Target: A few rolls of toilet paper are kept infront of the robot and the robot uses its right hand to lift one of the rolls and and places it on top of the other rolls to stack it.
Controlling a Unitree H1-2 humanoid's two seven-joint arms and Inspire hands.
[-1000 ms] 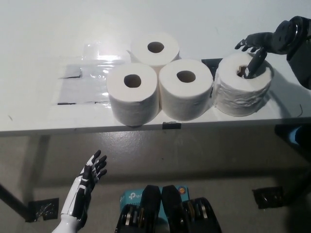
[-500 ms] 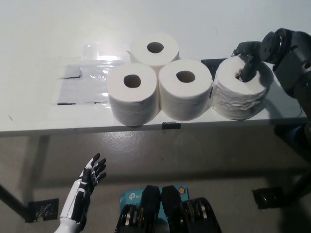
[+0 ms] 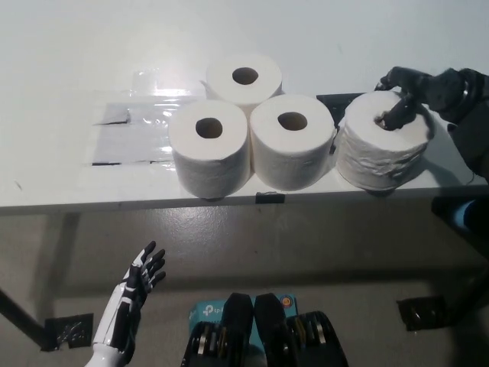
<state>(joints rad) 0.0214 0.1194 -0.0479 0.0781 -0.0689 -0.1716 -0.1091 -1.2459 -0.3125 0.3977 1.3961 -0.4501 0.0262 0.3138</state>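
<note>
The rightmost toilet paper roll [image 3: 380, 150] stands on end near the front edge of the white table [image 3: 61, 69], just beside the front middle roll [image 3: 293, 149], and whether the two touch cannot be told. The black right hand [image 3: 409, 95] covers the roll's far top rim, with one finger pushed down into the cardboard core and others curled over the back edge, so it seems clamped on the roll; the arm runs off the right border. The roll's side looks wrinkled and uneven, its base apparently at table level. The front left roll [image 3: 209, 147] and the rear roll [image 3: 244, 76] form a tight cluster with the middle one. The white left hand [image 3: 136, 287] rests low below the table edge, fingers spread apart, holding nothing.
</note>
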